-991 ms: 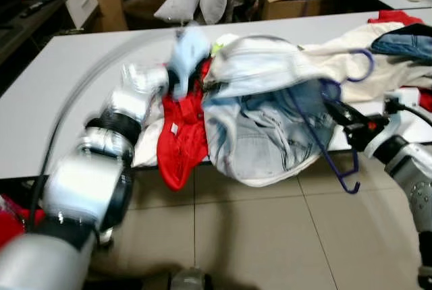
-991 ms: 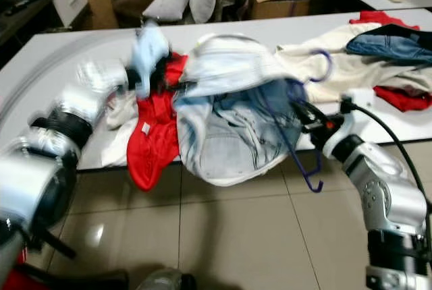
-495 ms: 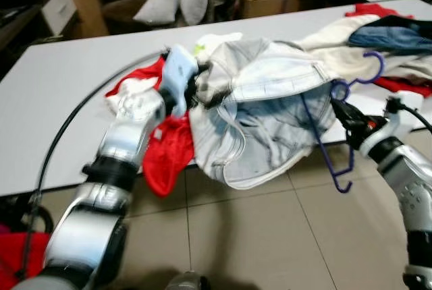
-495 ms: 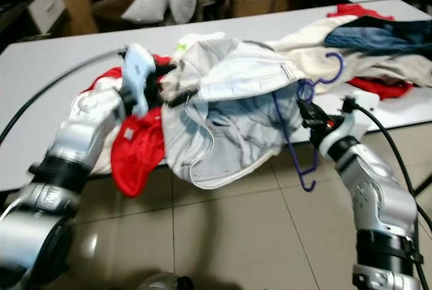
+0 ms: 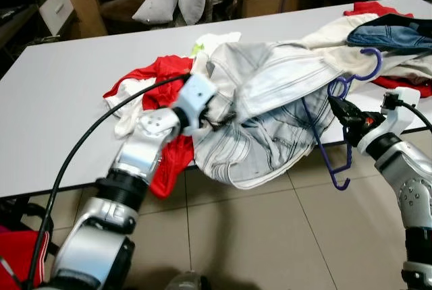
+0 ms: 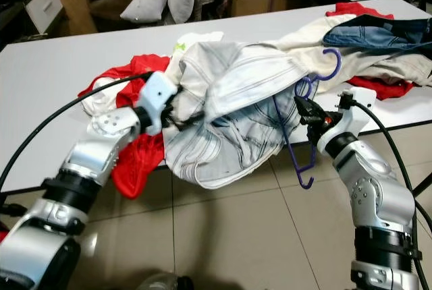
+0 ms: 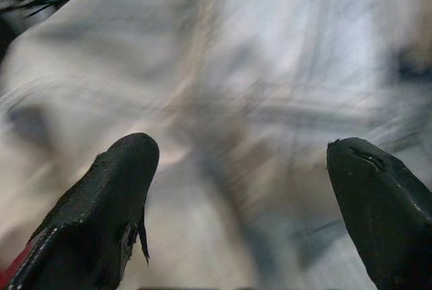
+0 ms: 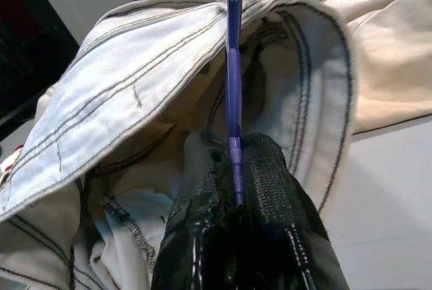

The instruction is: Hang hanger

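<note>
A purple hanger [image 5: 335,133] is threaded into pale blue denim jeans [image 5: 270,108] that drape over the front edge of the white table [image 5: 61,94]. My right gripper [image 5: 339,108] is shut on the hanger's thin bar, as the right wrist view shows at the bar [image 8: 233,88]. The hanger's hook [image 5: 368,67] rises above a cream garment, and its lower end hangs below the table edge. My left gripper [image 5: 223,111] reaches into the jeans from the left; in the left wrist view its black fingers [image 7: 108,195] stand wide apart over the blurred denim [image 7: 256,67].
Red garments [image 5: 158,77] lie under and left of the jeans. A cream garment [image 5: 337,37], dark jeans [image 5: 391,34] and more red cloth are piled at the right. A black cable [image 5: 74,155] arcs along my left arm. Tiled floor [image 5: 256,236] lies below; cushions and a cardboard box stand behind.
My left gripper has dropped lower and pushed right into the jeans, which now sag flatter over the table edge. The right gripper keeps its hold on the hanger, nearly in place.
</note>
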